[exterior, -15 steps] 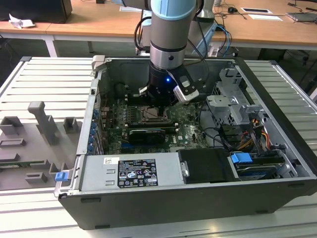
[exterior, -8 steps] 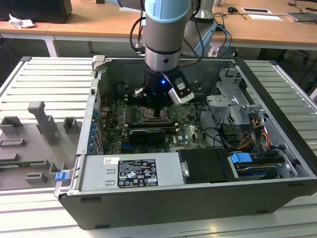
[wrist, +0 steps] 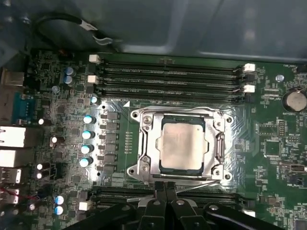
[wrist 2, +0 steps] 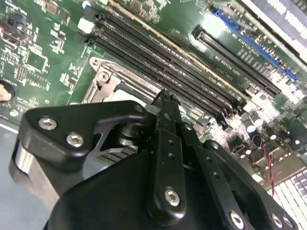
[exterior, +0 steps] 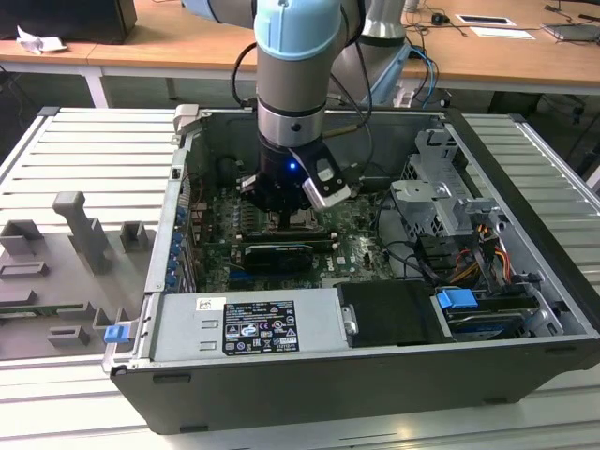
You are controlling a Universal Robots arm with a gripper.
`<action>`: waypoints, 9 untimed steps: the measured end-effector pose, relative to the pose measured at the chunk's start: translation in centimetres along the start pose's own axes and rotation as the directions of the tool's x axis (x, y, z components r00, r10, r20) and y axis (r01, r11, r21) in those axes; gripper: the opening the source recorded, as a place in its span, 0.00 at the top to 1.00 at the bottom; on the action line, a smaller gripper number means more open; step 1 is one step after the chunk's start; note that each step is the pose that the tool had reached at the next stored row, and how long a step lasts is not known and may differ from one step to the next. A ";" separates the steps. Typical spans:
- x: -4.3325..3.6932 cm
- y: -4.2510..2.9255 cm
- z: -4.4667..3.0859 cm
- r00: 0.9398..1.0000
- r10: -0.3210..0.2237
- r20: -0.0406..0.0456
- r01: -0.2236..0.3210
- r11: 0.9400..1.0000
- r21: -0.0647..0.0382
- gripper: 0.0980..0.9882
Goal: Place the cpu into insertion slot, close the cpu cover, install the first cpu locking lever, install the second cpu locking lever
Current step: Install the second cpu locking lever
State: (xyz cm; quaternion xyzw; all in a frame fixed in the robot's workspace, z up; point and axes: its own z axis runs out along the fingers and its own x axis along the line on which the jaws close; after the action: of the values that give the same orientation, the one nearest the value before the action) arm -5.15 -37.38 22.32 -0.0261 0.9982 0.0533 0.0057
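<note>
The arm reaches down into the open computer case (exterior: 525,234), which lies on a ribbed grey worktop (exterior: 84,159). In the exterior view the gripper (exterior: 292,217) is low over the green motherboard (exterior: 361,246), close to the middle of the case.

In the first wrist view the cpu (wrist: 183,143) sits flat inside the insertion slot (wrist: 149,158), its pale metal face up. The cpu cover (wrist: 219,144) lies down around it, and the chip shows through the large window of the frame. A thin metal locking lever (wrist: 204,183) runs along the side of the socket that is nearest to the jaws.

The gripper (wrist: 165,188) stands just beside that near edge of the socket, not above the chip. The two black fingers (wrist: 159,189) are pressed together with no gap between them, so the jaws are clenched, and nothing is seen held between them. Their tips come close to the lever and to the socket rim; whether they touch the lever I cannot tell.

The long black memory slots (wrist: 168,79) lie on the far side of the socket, and another row lies on the near side, partly under the fingers. In the second wrist view the gripper (wrist 2: 165,98) points down at the silver socket frame (wrist 2: 108,81), beside the memory slots (wrist 2: 163,57).
</note>
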 end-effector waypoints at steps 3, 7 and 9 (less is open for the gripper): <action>0.26 -0.47 -0.02 1.000 0.000 0.002 0.000 1.000 -0.018 0.99; 0.95 -0.99 -0.04 1.000 0.000 0.007 0.000 0.999 -0.048 0.99; 1.42 -1.05 -0.01 1.000 0.000 0.011 0.001 0.998 -0.058 0.99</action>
State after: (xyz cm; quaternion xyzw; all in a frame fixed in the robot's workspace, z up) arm -6.51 -38.50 22.19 -0.0262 0.9962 0.0824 0.0102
